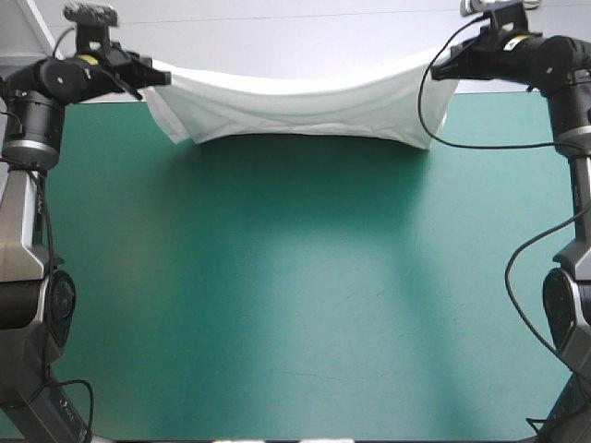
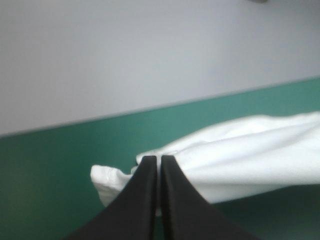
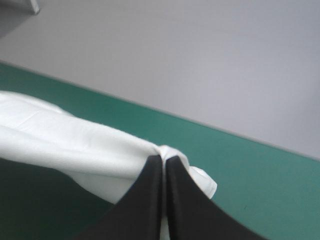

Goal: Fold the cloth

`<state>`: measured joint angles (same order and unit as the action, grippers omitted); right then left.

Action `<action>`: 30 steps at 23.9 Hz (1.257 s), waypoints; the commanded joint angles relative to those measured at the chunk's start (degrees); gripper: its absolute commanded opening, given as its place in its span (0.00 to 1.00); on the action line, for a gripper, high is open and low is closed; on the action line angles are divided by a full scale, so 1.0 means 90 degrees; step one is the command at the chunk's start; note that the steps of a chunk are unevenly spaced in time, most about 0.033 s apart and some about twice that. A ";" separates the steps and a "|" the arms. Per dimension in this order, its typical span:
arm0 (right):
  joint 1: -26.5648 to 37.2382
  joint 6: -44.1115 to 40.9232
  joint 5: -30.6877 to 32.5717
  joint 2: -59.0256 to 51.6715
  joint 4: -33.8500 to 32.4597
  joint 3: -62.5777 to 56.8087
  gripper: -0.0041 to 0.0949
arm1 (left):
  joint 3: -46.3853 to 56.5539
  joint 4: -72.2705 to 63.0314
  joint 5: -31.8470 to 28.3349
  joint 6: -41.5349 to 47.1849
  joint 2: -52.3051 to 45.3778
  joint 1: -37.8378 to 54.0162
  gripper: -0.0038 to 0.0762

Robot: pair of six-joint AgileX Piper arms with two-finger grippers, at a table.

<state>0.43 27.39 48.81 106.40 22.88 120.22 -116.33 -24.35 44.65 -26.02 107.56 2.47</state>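
The white T-shirt (image 1: 300, 106) hangs stretched between both arms above the table's far edge, sagging in the middle. My left gripper (image 1: 159, 77) pinches its left corner and my right gripper (image 1: 438, 68) pinches its right corner. In the left wrist view my gripper (image 2: 159, 161) is shut on the T-shirt (image 2: 240, 155), which runs away from the fingers as a bunched band. In the right wrist view my gripper (image 3: 163, 161) is likewise shut on the T-shirt (image 3: 70, 145). A small tuft of cloth pokes out past each pair of fingertips.
The teal-green cover (image 1: 305, 305) spreads bare under and in front of the hanging shirt, with a soft shadow below it. The table's far edge (image 1: 499, 90) lies right behind the shirt.
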 commanded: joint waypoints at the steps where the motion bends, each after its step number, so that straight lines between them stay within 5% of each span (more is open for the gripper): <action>1: 0.0063 0.0520 -0.0457 -0.0730 0.0505 -0.1133 0.04 | 0.1478 -0.0151 -0.0820 -0.0158 -0.0842 0.0010 0.07; 7: 0.0088 0.0837 -0.0974 -0.1917 0.0553 -0.3492 0.04 | 0.4038 -0.0128 -0.1830 -0.0407 -0.2221 0.0048 0.07; 19: 0.0088 0.0472 -0.0690 -0.3801 0.0065 -0.7249 0.04 | 0.5410 0.0722 0.0934 -0.0441 -0.3069 0.0269 0.07; 23: 0.0088 -0.0247 -0.0266 -0.4430 -0.0764 -0.8249 0.04 | 0.6497 0.0878 0.1121 -0.0232 -0.3511 0.0269 0.07; 30: 0.0088 -0.0523 0.0275 -0.5480 -0.0673 -0.9405 0.04 | 0.8074 0.1384 0.1594 0.0442 -0.5108 0.0269 0.07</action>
<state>0.81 22.86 51.22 59.55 16.65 35.93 -44.18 -12.05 58.80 -23.28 66.00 4.84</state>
